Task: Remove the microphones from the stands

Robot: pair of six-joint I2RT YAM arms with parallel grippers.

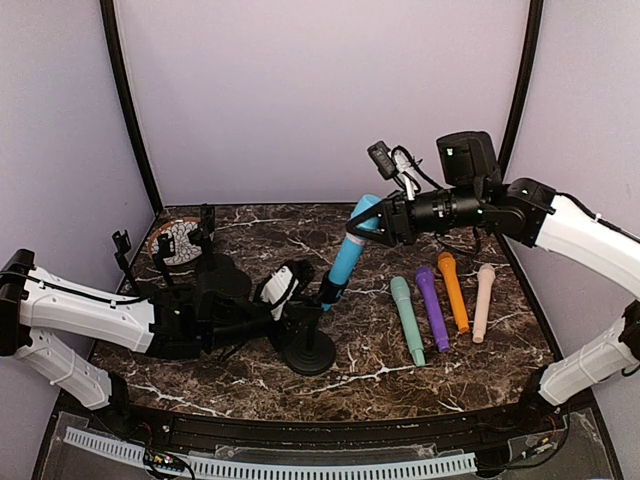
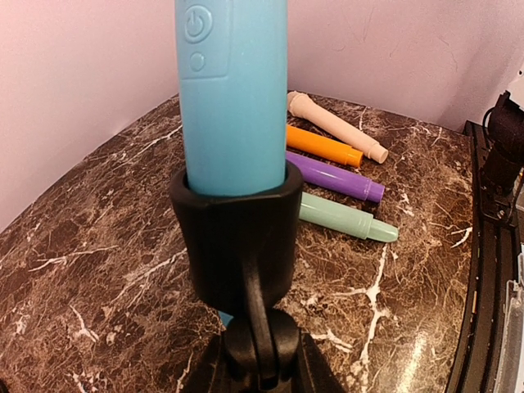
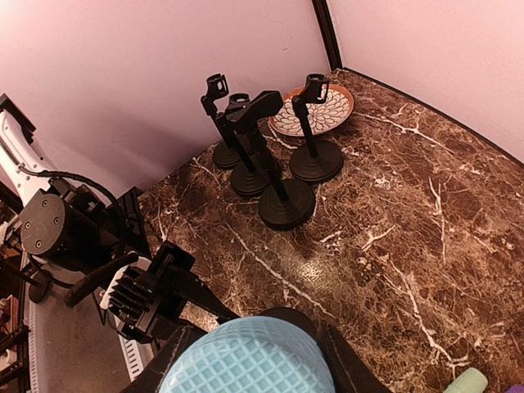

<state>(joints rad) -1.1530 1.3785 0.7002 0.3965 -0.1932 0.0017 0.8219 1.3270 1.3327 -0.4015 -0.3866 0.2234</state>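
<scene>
Near the centre of the top view the blue microphone [image 1: 347, 258] sits in the stand [image 1: 311, 352], its lower end in the black clip [image 2: 237, 229] and its body leaning toward the upper right of the frame. The right gripper [image 1: 372, 226] reaches in from the right edge and is clamped on the upper end of the microphone; in the right wrist view the pale blue mesh head [image 3: 246, 364] fills the bottom centre with a dark finger pressed against each side of it. The left gripper [image 1: 292, 318] comes in from the lower left and is closed narrowly on the stand's stem just under the clip, above the round base that rests on the marble table [image 1: 250, 385]. In the left wrist view the microphone rises out of the clip to the top edge of the frame, its power button [image 2: 196, 23] facing the camera. To the right of centre in the top view four more microphones lie side by side on the table: green [image 1: 407, 318], purple [image 1: 432, 307], orange [image 1: 452, 290] and beige [image 1: 484, 300]. At the upper left of the table stand several empty stands [image 1: 207, 250] beside a patterned plate [image 1: 172, 240]
</scene>
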